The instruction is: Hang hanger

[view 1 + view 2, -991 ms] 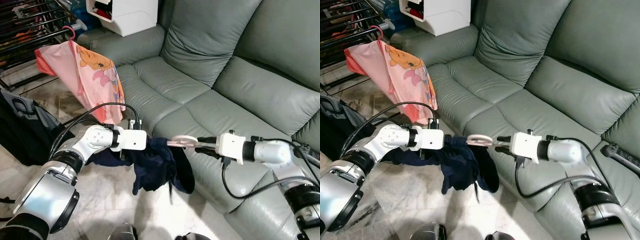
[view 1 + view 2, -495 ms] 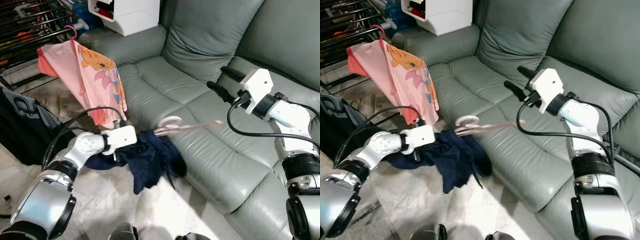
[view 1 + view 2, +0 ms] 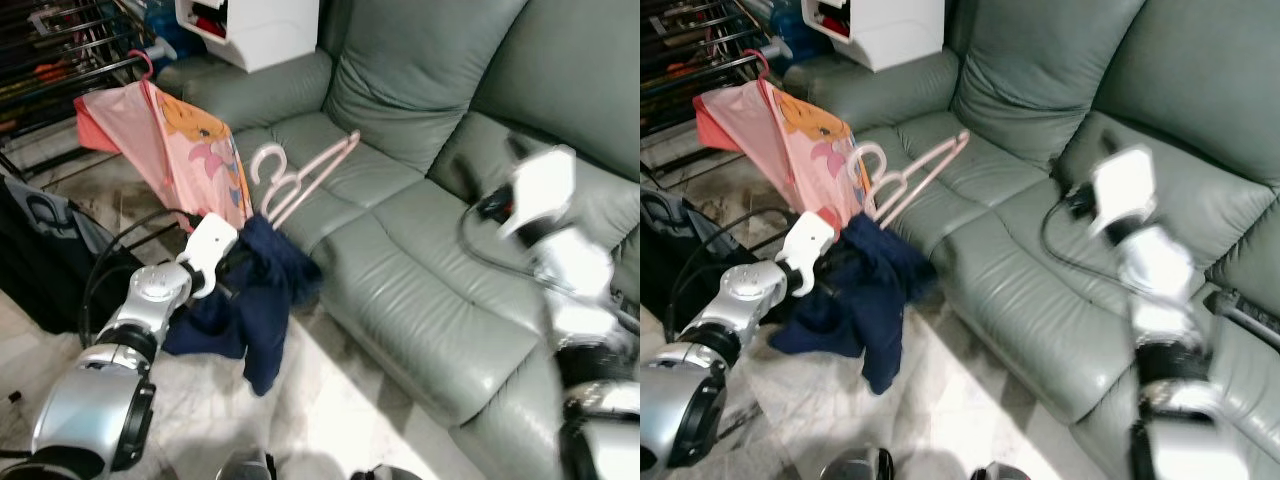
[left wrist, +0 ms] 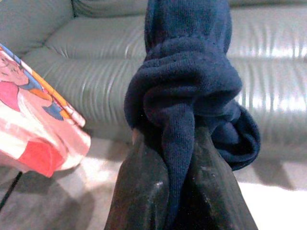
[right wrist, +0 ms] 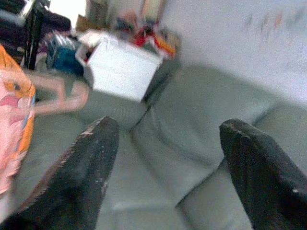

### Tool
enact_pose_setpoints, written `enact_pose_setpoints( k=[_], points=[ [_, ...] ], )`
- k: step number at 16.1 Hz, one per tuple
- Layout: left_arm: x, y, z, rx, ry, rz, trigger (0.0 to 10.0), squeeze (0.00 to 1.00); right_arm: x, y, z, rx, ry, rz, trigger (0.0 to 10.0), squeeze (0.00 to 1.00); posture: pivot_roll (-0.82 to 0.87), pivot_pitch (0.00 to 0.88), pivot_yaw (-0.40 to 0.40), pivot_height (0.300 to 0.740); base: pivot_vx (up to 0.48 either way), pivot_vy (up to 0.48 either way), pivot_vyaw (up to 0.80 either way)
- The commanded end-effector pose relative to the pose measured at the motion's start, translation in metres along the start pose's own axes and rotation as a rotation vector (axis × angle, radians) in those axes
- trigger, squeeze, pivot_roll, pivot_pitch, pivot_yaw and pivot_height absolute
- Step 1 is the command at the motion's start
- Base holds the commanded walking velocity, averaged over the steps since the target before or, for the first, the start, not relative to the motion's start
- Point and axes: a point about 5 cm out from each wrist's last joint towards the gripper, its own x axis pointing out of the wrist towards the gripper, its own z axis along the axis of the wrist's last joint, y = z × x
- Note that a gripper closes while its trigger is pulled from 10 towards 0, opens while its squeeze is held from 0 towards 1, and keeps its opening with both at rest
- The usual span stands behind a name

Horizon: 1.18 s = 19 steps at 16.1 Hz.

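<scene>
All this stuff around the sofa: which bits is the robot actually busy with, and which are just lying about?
In use:
pink hanger
navy garment, pinched in the left gripper
drying rack

Lying about:
pink cartoon shirt on the rack
grey sofa
white box
black bag

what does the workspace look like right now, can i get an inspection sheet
surface: grey sofa, pale tiled floor in front of it.
job's things: pink hanger carrying a navy garment; drying rack at far left.
clutter: pink printed shirt hanging on the rack; white box behind the sofa arm; dark bag on the floor.
grippers: left gripper shut on the navy garment; right gripper open, raised over the sofa, blurred.
cables: black cable looping along the left arm, another at the right arm.
surroundings: living room, household items piled behind the sofa.
</scene>
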Motion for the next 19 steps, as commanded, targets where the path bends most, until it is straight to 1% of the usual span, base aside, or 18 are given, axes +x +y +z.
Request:
enact_pose_setpoints(
  k=[1,2,3,4,5,6,7,8,9,10,11,12,13,14,15,16,18,19],
  points=[
    [0.004,0.008,0.029,0.005,-0.12,0.002,0.0,0.0,-0.001,0.01,-0.009,0.067,0.047,-0.009,10.0,1.0,-0.02,0.021,0.052,0.74,0.0,0.0,0.0],
    [0.005,0.005,0.04,0.013,-0.175,-0.037,0.0,0.0,-0.002,0.016,-0.016,0.111,0.089,-0.007,10.0,1.0,-0.02,0.021,0.053,0.74,0.0,0.0,0.0],
    [0.006,0.001,0.053,0.039,-0.236,-0.099,0.0,0.0,-0.002,0.018,-0.019,0.137,0.107,-0.013,10.0,1.0,-0.02,0.024,0.052,0.74,0.0,0.0,0.0],
    [0.006,-0.004,0.061,0.077,-0.271,-0.147,0.0,0.0,0.0,0.02,-0.022,0.17,0.131,0.0,10.0,1.0,-0.02,0.024,0.052,0.74,0.0,0.0,0.0],
    [0.005,-0.015,0.077,0.163,-0.329,-0.254,0.0,0.0,0.002,0.025,-0.027,0.206,0.175,0.05,10.0,1.0,-0.01,0.025,0.049,0.74,0.0,0.0,0.0],
    [0.005,-0.015,0.077,0.163,-0.329,-0.254,0.0,0.0,0.002,0.025,-0.027,0.206,0.175,0.05,10.0,1.0,-0.01,0.025,0.049,0.74,0.0,0.0,0.0],
    [0.004,-0.022,0.086,0.211,-0.36,-0.32,0.0,0.0,0.003,0.029,-0.028,0.218,0.191,0.079,10.0,0.86,-0.01,0.025,0.049,0.74,0.0,0.0,0.0],
    [0.003,-0.025,0.09,0.247,-0.37,-0.348,0.0,0.0,0.003,0.03,-0.03,0.224,0.204,0.096,10.0,0.74,-0.01,0.027,0.048,0.74,0.0,0.0,0.0],
    [0.001,-0.029,0.097,0.328,-0.381,-0.399,0.0,0.0,0.001,0.031,-0.031,0.244,0.223,0.146,10.0,0.04,-0.01,0.028,0.05,0.74,0.0,0.0,0.0],
    [0.0,-0.03,0.098,0.343,-0.379,-0.406,0.0,0.0,0.001,0.03,-0.031,0.246,0.22,0.156,10.0,0.0,-0.01,0.028,0.05,0.74,0.0,0.0,0.0],
    [0.0,-0.03,0.105,0.355,-0.391,-0.409,0.0,0.0,-0.002,0.03,-0.033,0.286,0.241,0.176,10.0,0.0,-0.02,0.028,0.052,0.74,0.0,0.0,0.0],
    [0.0,-0.03,0.107,0.356,-0.398,-0.408,0.0,0.0,-0.002,0.03,-0.034,0.297,0.248,0.182,10.0,0.0,-0.02,0.028,0.052,0.74,0.0,0.0,0.0],
    [0.0,-0.032,0.12,0.363,-0.446,-0.403,0.0,0.0,-0.011,0.038,-0.043,0.378,0.31,0.253,10.0,0.0,-0.02,0.028,0.052,0.74,0.0,0.0,0.0],
    [0.001,-0.034,0.13,0.363,-0.477,-0.401,0.0,0.0,-0.018,0.047,-0.05,0.423,0.366,0.329,10.0,0.0,-0.02,0.029,0.051,0.74,0.0,0.0,0.0],
    [0.001,-0.038,0.137,0.365,-0.5,-0.408,0.0,0.0,-0.023,0.053,-0.052,0.449,0.37,0.371,10.0,0.0,-0.02,0.028,0.049,0.74,0.0,0.0,0.0],
    [0.001,-0.04,0.139,0.366,-0.505,-0.412,0.0,0.0,-0.023,0.054,-0.051,0.459,0.356,0.376,10.0,0.0,-0.02,0.028,0.049,0.74,0.0,0.0,0.0],
    [0.003,-0.042,0.136,0.387,-0.485,-0.42,0.0,0.0,-0.015,0.047,-0.038,0.433,0.257,0.339,10.0,0.0,-0.02,0.028,0.05,0.74,0.0,0.0,0.0],
    [0.003,-0.042,0.131,0.408,-0.465,-0.418,0.0,0.0,-0.01,0.041,-0.029,0.42,0.194,0.308,10.0,0.0,-0.02,0.029,0.051,0.74,0.0,0.0,0.0]
  ],
)
